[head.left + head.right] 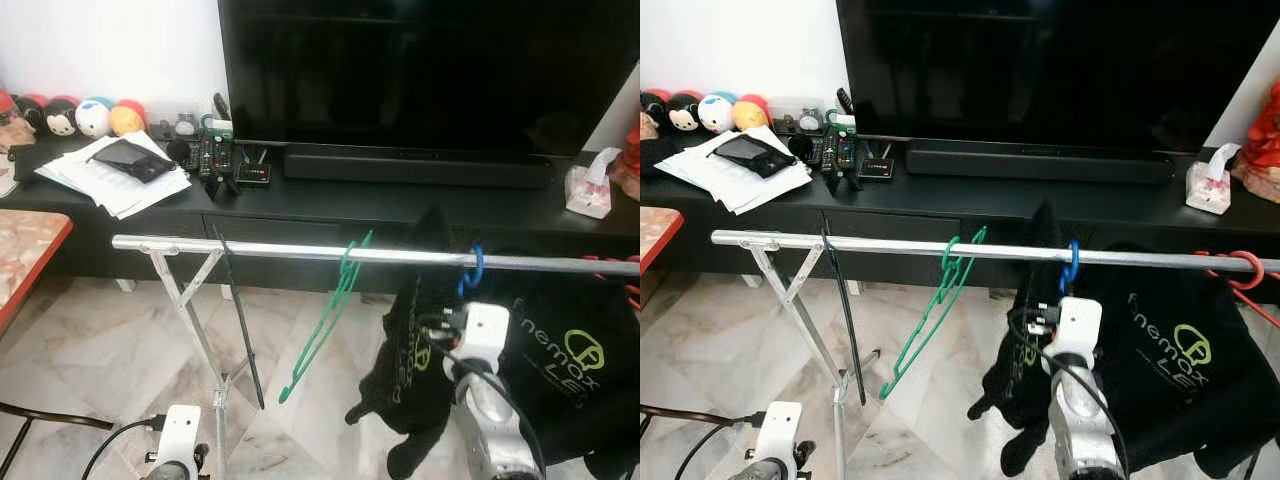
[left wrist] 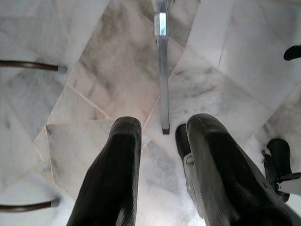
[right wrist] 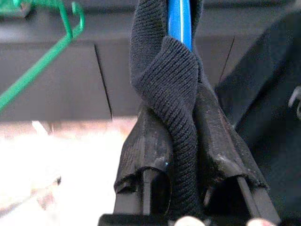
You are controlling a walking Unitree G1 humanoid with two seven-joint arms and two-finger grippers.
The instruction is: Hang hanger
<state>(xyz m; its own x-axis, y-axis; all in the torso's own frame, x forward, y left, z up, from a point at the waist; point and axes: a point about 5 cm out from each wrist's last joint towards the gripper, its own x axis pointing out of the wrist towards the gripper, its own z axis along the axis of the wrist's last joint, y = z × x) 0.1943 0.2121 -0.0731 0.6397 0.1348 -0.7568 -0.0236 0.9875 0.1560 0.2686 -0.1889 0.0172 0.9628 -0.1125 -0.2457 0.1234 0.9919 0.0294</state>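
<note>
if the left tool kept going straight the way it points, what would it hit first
Probably the marble floor: the left tool points down at it, open. The rack's metal foot bar lies just ahead, so it might touch that first; depth is unclear.

I see a silver rail on crossed legs standing on the marble floor, with a green hanger, a thin black hanger, a blue hook with a black garment and a red hanger hung on it.
</note>
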